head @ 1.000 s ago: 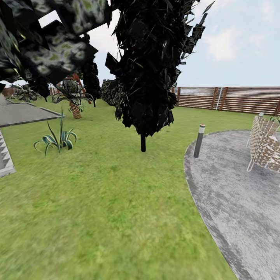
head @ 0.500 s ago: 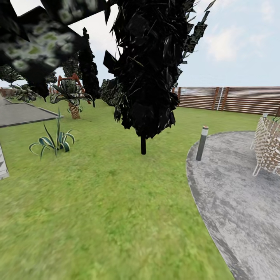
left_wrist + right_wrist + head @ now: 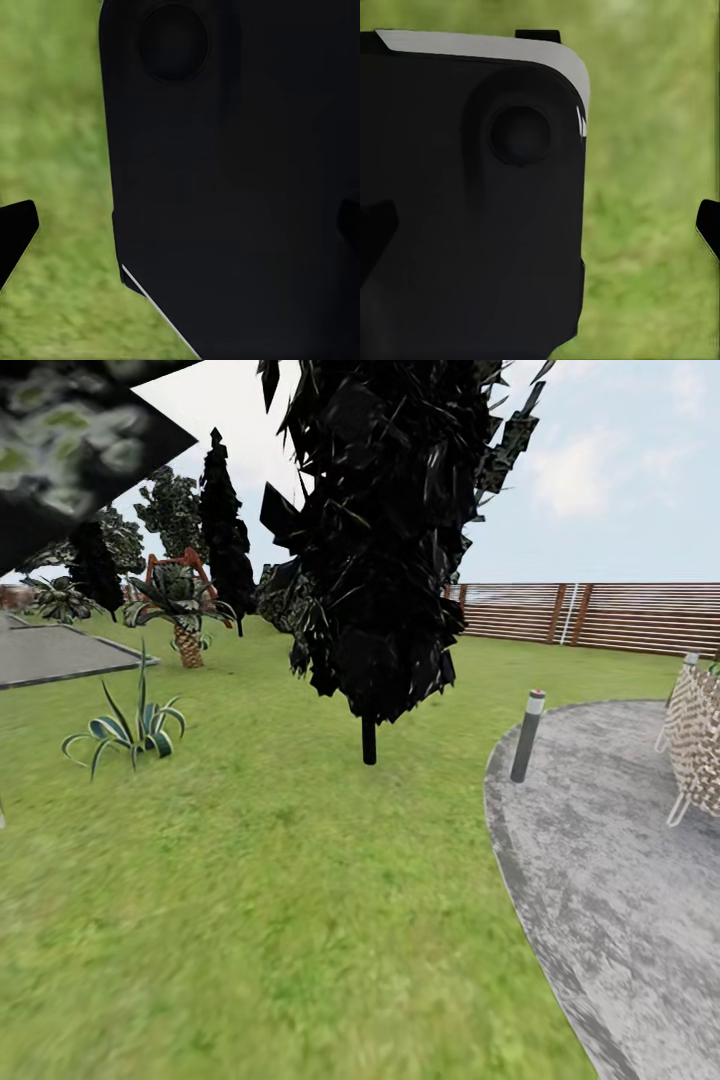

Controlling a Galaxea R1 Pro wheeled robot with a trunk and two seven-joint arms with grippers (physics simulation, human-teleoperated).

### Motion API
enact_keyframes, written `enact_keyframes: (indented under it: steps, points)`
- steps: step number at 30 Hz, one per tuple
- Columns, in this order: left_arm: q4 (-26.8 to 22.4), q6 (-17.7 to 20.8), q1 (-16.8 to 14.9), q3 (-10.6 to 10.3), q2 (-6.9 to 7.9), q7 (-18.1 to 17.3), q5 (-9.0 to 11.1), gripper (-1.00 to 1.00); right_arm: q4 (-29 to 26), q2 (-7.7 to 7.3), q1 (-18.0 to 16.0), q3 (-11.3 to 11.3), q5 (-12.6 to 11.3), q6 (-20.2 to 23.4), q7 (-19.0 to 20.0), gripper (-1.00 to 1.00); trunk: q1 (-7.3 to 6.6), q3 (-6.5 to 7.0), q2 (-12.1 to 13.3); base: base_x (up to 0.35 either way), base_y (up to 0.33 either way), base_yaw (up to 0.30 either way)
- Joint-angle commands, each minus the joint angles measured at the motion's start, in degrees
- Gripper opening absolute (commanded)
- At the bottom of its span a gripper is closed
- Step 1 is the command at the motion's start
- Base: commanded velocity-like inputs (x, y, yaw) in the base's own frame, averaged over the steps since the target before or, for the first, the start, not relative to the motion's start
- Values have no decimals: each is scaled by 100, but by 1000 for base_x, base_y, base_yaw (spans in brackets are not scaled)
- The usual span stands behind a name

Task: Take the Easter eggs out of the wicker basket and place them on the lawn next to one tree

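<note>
You're facing lawn (image 3: 250, 900), all-black columnar tree (image 3: 375, 540) dead ahead, fence (image 3: 600, 615) behind, grey paving (image 3: 620, 860) right with bollard (image 3: 527, 736). Eggs, basket out of sight. Gripper spread: can't tell, both wrist cams blocked by dark body.

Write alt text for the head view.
A black columnar tree stands on the lawn straight ahead. A grey paved patch with a bollard light lies right, a spiky plant left, a slatted fence behind.
</note>
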Motion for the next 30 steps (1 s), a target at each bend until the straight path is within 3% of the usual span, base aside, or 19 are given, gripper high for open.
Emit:
enact_keyframes:
  steps: [1,15,30]
  points:
    - [-13,3,4,0,0,-1,-2,100,5,0,-4,0,3,-2,-2,100,3,-4,-2,332,0,0]
    - [-13,3,4,0,0,-1,-2,100,3,0,-4,-4,3,-2,-2,100,3,-4,-2,332,0,0]
    - [-13,3,4,0,0,-1,-2,100,3,-1,-4,0,3,-2,3,100,3,-4,-2,332,0,158]
